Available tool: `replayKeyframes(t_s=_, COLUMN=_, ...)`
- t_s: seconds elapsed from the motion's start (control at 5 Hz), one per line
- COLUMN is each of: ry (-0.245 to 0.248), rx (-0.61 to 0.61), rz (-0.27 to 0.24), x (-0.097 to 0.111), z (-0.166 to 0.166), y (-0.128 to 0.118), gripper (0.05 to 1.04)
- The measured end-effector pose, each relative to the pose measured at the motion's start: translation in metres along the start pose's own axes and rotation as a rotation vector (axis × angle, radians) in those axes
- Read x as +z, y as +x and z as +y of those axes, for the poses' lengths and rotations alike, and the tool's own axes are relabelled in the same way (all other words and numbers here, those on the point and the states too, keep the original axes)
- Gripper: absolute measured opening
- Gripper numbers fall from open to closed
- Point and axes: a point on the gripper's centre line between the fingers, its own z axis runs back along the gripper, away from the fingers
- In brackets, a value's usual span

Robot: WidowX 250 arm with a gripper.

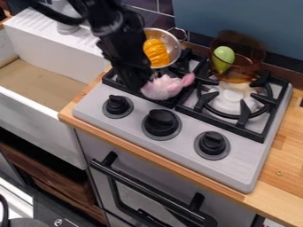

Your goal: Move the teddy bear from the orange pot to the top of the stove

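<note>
Jaws at the pink plush (161, 87), over the stove (133, 126); opening and hold I can't tell.

The sink (35, 111) lies left of the stove (183, 142), the counter (283, 179) runs along the stove's right edge, and the wall (237, 22) stands behind. At the stove's back left corner is the pan (169, 39) with a toy food item (156, 53) in it; the pot (238, 74), holding a toy fruit (223, 59), is near the back edge, right of the pan and behind the right burner (237, 100). Three knobs (161, 122) line the front edge, before both burners, with the soft toy (163, 87) at the left burner's front part, behind the middle knob.
</note>
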Motion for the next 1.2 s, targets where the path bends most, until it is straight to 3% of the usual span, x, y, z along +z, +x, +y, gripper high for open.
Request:
replayKeyframes(t_s=0.2, ry=0.016, rx=-0.044, rz=0.032, x=0.0, z=0.003, y=-0.001, gripper=0.056)
replayKeyframes(t_s=0.4, ry=0.008, rx=-0.082, rz=0.156, x=0.002, z=0.01, y=0.002, gripper=0.076)
replayKeyframes(t_s=0.6, ry=0.017, rx=-0.098, rz=0.177, x=0.006, z=0.013, y=0.004, gripper=0.225)
replayKeyframes(t_s=1.0, ry=0.031, rx=-0.082, rz=0.218, x=0.024, z=0.017, y=0.014, gripper=0.749)
replayKeyframes(t_s=1.2, ry=-0.003, rx=-0.075, rz=0.221, x=0.031, z=0.014, y=0.019, gripper=0.977)
